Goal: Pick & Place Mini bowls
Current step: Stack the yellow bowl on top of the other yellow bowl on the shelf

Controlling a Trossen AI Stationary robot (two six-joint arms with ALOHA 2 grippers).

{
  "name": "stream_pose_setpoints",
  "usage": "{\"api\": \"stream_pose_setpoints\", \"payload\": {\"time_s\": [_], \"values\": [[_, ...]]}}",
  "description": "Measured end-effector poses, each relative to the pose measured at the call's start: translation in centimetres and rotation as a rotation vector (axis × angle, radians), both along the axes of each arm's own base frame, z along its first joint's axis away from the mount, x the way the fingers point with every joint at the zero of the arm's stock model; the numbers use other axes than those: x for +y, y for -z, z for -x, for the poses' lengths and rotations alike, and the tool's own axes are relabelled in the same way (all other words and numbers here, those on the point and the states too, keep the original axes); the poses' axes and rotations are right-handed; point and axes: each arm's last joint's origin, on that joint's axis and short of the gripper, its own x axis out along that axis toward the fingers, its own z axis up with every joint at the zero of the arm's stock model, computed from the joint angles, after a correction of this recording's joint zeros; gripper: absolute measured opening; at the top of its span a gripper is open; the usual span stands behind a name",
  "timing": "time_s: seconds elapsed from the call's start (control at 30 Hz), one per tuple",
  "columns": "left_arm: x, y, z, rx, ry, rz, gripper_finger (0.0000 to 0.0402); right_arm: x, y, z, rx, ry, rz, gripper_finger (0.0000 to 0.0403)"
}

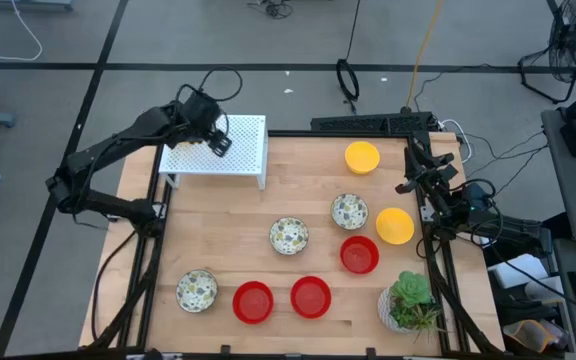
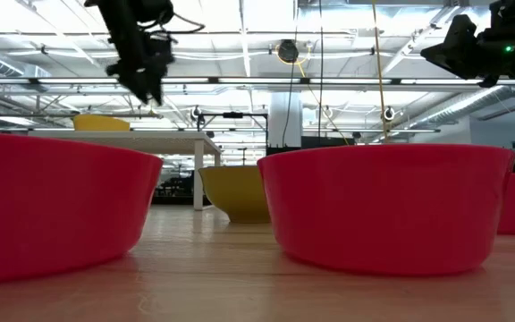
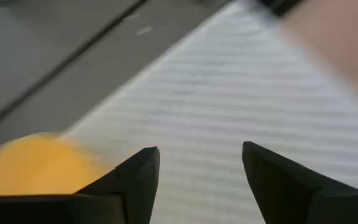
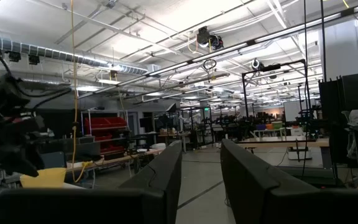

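My left gripper (image 1: 218, 143) hangs open above the white perforated rack (image 1: 238, 160) at the table's far left. In its wrist view a yellow mini bowl (image 3: 36, 171) rests on the rack beside the fingers, apart from them; the low view shows that bowl (image 2: 101, 122) on the rack top. On the wooden table stand two yellow bowls (image 1: 362, 157) (image 1: 395, 225), three speckled white bowls (image 1: 349, 211) (image 1: 289, 236) (image 1: 197, 291) and three red bowls (image 1: 359, 254) (image 1: 311, 296) (image 1: 253, 302). My right gripper (image 4: 201, 168) waits at the table's right edge, raised, open and empty.
A green potted plant (image 1: 408, 303) stands at the near right corner. Dark frame rails (image 1: 430, 240) run along the table's left and right sides. Bare wood lies between the rack and the bowls (image 1: 218, 230).
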Motion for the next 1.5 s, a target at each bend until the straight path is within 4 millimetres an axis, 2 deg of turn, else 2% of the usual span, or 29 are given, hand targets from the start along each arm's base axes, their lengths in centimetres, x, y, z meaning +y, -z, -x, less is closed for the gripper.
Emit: {"api": "stream_pose_setpoints", "payload": {"time_s": [0.13, 0.27, 0.5, 0.8, 1.0, 1.3, 1.5], "values": [[-1.1, -0.7, -1.8, -0.181, 0.125, 0.042, 0.0231, 0.0, 0.0, 0.0, 0.000, 0.000, 0.000, 0.0102], [-2.3, -1.2, -3.7, -0.265, 0.257, 0.012, 0.0214, 0.0, 0.0, 0.0, 0.000, 0.000, 0.000, 0.0102], [-4.8, -0.5, -6.3, -0.237, 0.435, -0.003, 0.0180, 0.0, 0.0, 0.0, 0.000, 0.000, 0.000, 0.0102], [-6.9, 1.7, -9.0, -0.155, 0.551, 0.039, 0.0143, 0.0, 0.0, 0.0, 0.000, 0.000, 0.000, 0.0102], [-8.2, 2.1, -9.5, -0.134, 0.583, 0.057, 0.0125, 0.0, 0.0, 0.0, -0.046, -0.025, -0.029, 0.0102], [-9.4, 2.0, -9.9, -0.146, 0.608, 0.061, 0.0113, 0.0, -0.1, 0.1, -0.398, -0.221, -0.268, 0.0102], [-9.9, 1.9, -10.1, -0.167, 0.625, 0.051, 0.0113, 0.0, -0.1, 0.1, -0.427, -0.237, -0.287, 0.0102]]}}
